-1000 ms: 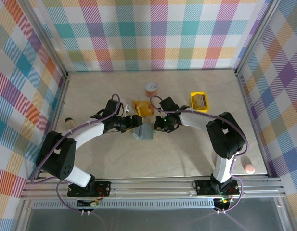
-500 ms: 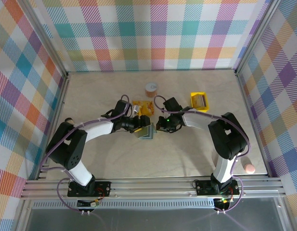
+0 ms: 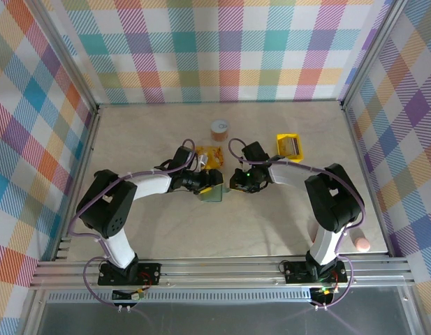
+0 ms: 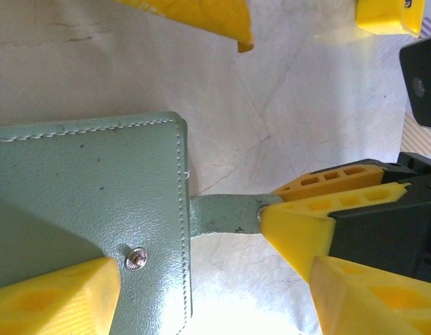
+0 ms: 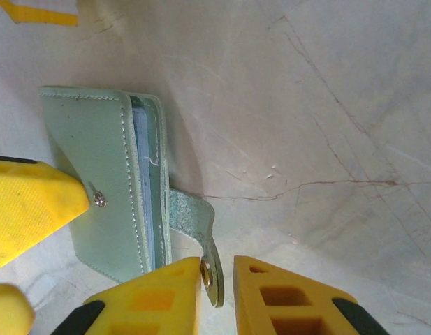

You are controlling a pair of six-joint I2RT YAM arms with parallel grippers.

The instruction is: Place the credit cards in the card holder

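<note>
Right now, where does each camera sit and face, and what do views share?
Top external: above and behind the arms, looking down on the table; both arms, bases at bottom.
Left wrist: looks down on the card holder; left gripper at the lower edge.
Right wrist: looks down on the strap; right gripper astride it.
Shared: card holder, strap.

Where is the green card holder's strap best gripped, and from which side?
Probably pinch the strap near its snap end, coming from the side away from the card holder. It sticks out free there, thin and curled, so jaws can close across its flat faces.
</note>
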